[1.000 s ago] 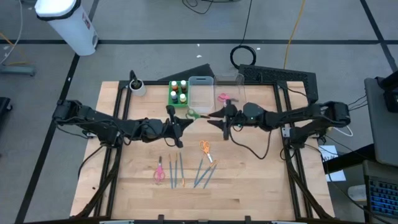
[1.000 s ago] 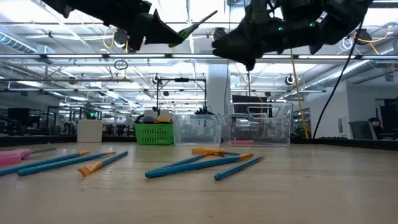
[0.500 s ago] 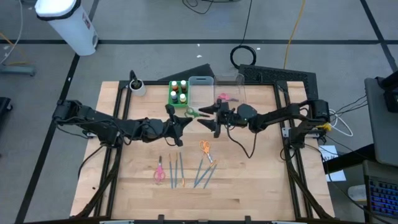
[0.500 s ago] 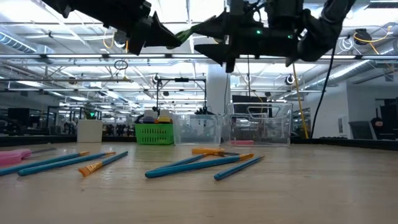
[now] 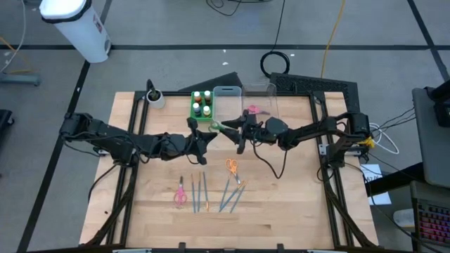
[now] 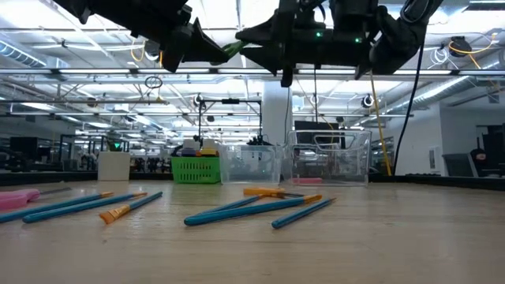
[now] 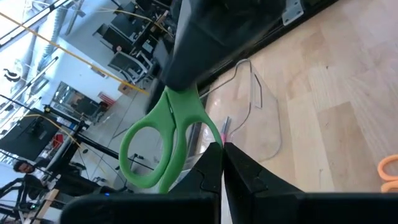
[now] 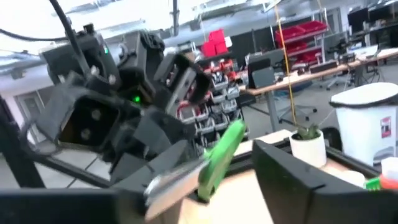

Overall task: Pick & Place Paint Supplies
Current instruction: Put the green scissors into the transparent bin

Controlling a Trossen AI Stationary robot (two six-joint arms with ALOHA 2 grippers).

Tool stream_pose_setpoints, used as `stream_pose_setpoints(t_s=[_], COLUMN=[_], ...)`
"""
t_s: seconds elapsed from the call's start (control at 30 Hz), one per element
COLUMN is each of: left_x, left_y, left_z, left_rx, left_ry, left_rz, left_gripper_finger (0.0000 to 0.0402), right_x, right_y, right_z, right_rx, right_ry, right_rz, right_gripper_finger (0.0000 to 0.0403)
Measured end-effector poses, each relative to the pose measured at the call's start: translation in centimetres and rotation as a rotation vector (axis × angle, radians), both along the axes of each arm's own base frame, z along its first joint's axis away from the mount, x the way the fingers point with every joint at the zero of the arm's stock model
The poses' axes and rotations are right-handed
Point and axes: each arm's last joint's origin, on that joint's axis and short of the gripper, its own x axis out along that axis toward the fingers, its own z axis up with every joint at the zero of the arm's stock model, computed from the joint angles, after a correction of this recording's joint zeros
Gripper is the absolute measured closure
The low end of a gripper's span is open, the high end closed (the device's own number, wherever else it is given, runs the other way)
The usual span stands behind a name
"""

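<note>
My left gripper (image 5: pixel 208 135) hovers high over the table's middle, shut on green-handled scissors (image 5: pixel 223 128). The scissors' blades stick out past its fingertips toward the right arm. My right gripper (image 5: pixel 238 133) is open, just to the right of the scissors. One dark finger (image 7: pixel 186 46) stands at the handle's far end and another (image 8: pixel 292 180) is beside the green handle (image 8: pixel 221 155). On the table lie orange scissors (image 5: pixel 232 169), pink scissors (image 5: pixel 180 195) and several brushes (image 5: pixel 214 193). Paint bottles (image 5: pixel 202 104) stand in the green tray. My left gripper pinches the scissors between its two fingers at a loop of the green handle. The fingers come roughly level from the table's left and lie along the scissors. The scissors are lifted clear of the table (image 6: pixel 233 46). My right gripper: I cannot tell whether its finger touches the handle.
Two clear bins (image 5: pixel 228 105) (image 5: pixel 261 100) stand at the far edge beside the green tray (image 5: pixel 193 111), with a pink item (image 5: pixel 252 110) in the right one. A white cup (image 5: pixel 155 98) sits at the far left corner. There is bare wood along the near edge.
My right gripper has moved toward the table's left and slightly toward the far edge, closing in on the green scissors until its fingers stand around the handle. The left arm and the scissors have kept still.
</note>
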Motion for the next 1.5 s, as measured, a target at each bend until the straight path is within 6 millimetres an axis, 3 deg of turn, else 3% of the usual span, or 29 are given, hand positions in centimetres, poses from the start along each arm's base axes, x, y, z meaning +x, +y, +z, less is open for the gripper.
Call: stream_pose_setpoints(t_s=[0.33, 0.5, 0.67, 0.83, 1.03, 1.2, 1.33, 1.5], left_x=[0.0, 0.0, 0.1, 0.0, 0.0, 0.0, 0.1, 0.1], left_y=[0.0, -0.2, -0.2, -0.4, -0.4, -0.4, -0.3, 0.4], left_z=[0.0, 0.0, 0.1, 0.1, 0.1, 0.1, 0.1, 0.1], left_rx=[-0.013, -0.049, -0.203, -0.308, -0.418, -0.426, -0.423, -0.456], left_ry=[-0.006, -0.02, -0.107, -0.156, -0.205, -0.206, -0.207, -0.228], left_rz=[0.004, -0.018, 0.0, 0.018, 0.037, 0.039, 0.045, 0.075], left_gripper_finger=[0.0387, 0.0379, 0.0372, 0.0321, 0.0243, 0.0206, 0.0193, 0.0192], right_x=[0.1, 0.0, 0.0, -0.6, -3.2, -6.0, -7.9, -9.4], right_y=[0.1, 0.1, -0.1, -1.0, -2.0, -2.6, -3.2, -4.5], right_z=[-0.3, -0.3, -0.3, 0.6, 3.2, 4.6, 4.6, 3.3], right_rx=[-0.029, -0.04, -0.075, -0.101, -0.173, -0.198, -0.207, -0.108], right_ry=[0.032, 0.034, 0.042, 0.074, 0.211, 0.377, 0.534, 0.705], right_rz=[0.03, 0.048, 0.038, 0.014, -0.025, -0.152, -0.289, -0.363], right_gripper_finger=[0.0384, 0.0384, 0.0384, 0.0384, 0.0384, 0.0381, 0.0383, 0.0382])
